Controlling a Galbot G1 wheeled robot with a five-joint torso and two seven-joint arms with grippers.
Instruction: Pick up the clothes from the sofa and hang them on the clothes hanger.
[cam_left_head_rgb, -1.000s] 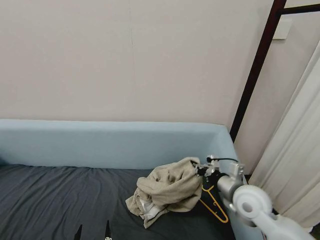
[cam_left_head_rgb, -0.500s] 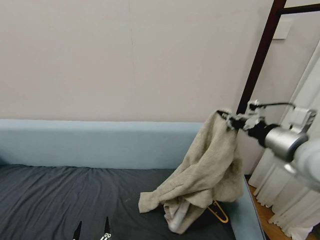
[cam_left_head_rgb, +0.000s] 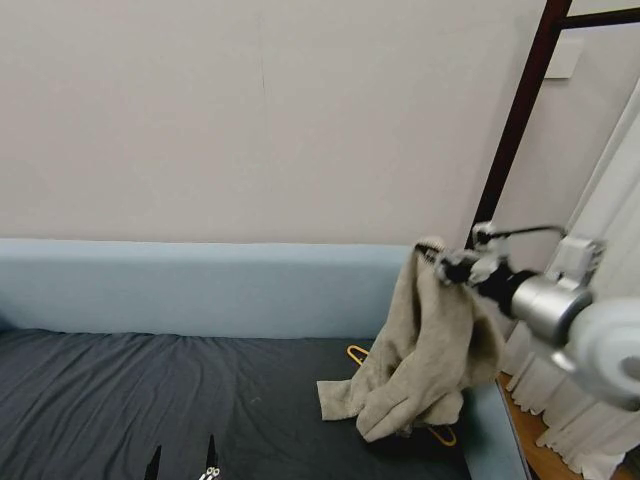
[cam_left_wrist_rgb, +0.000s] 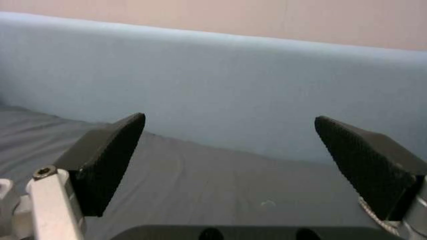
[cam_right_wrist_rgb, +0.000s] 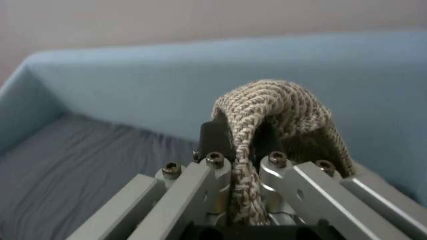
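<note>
Sweater (cam_left_head_rgb: 425, 350) hangs, long axis vertical, from right gripper (cam_left_head_rgb: 440, 262), jaws clamped on knit edge; rack pole (cam_left_head_rgb: 515, 130) just right, farther back. Left gripper (cam_left_head_rgb: 184, 458) spread wide, near left.

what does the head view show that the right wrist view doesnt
Head view adds the sweater's full drape, hanging down toward the seat, an orange hanger lying partly behind it, the dark rack post, the curtain and the left gripper low in front. Right wrist view adds a close look at the knit fold pinched in the right gripper. Both share the sweater, the right gripper holding it and the blue sofa back.
</note>
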